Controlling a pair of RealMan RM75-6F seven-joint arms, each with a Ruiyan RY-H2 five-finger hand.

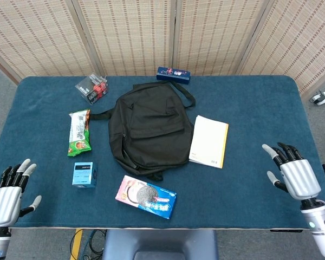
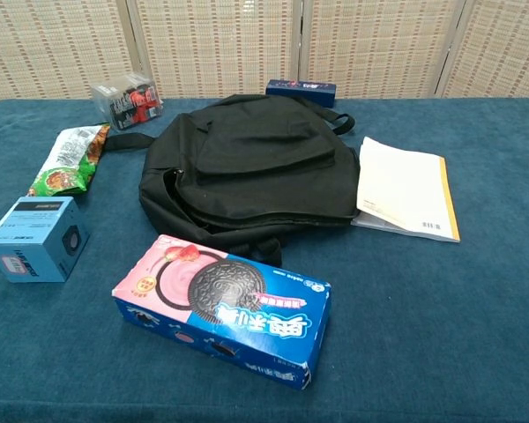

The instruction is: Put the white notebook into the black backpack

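Head view showed the white notebook (image 1: pixel 209 141) lying flat on the blue counter (image 1: pixel 254 103), just right of the black backpack (image 1: pixel 149 130), its left edge touching or tucked slightly under the bag's side; yellow strip ran along its right edge. Backpack lay flat mid-counter, straps toward the far edge. Left hand (image 1: pixel 5 195) hovered at the near left corner of the counter, fingers spread, holding nothing. Right hand (image 1: pixel 292 173) sat over the near right part of the counter, fingers apart and empty, well apart from the notebook. Neither hand appeared in the chest view. Other stuff: cookie box (image 1: pixel 146 196) near the front edge just below the backpack, small blue box (image 1: pixel 84 174) to its left, green snack bag (image 1: pixel 79 131) left of the backpack, clear packet with red and black contents (image 1: pixel 91 87) at far left, dark blue box (image 1: pixel 173 74) at the far edge behind the bag. Chest view had the notebook (image 2: pixel 406 188) right of the backpack (image 2: pixel 247 163), cover slightly lifted at the near edge, cookie box (image 2: pixel 225 308) closest to camera.
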